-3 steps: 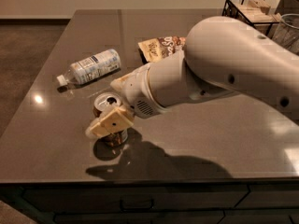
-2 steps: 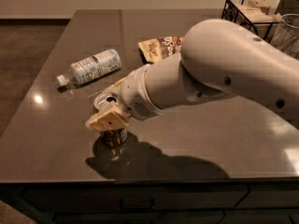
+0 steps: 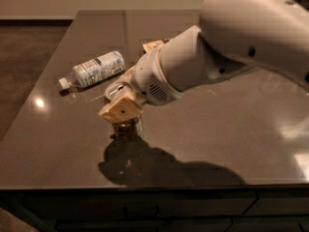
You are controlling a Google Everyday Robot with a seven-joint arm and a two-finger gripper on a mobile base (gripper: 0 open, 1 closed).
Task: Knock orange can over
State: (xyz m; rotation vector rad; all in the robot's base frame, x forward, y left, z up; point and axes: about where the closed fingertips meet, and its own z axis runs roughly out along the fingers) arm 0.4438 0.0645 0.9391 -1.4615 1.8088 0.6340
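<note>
The can (image 3: 127, 129) looks upright near the table's (image 3: 241, 129) front edge, half hidden under the hand (image 3: 120, 111), which is closed around it, so the knock is not yet done.

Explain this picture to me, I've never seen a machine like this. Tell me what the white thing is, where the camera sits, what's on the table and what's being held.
The big white shape is a robot arm reaching in from the right. Its tan end is the tool, the part that grasps or pushes. There is only one camera, looking down at the dark table; where it is mounted can't be told. On the table are a clear plastic bottle lying on its side and a packet mostly hidden behind the arm; the orange can is held just above the table. The tool is right at the can, covering most of it. It is gripping the can.
</note>
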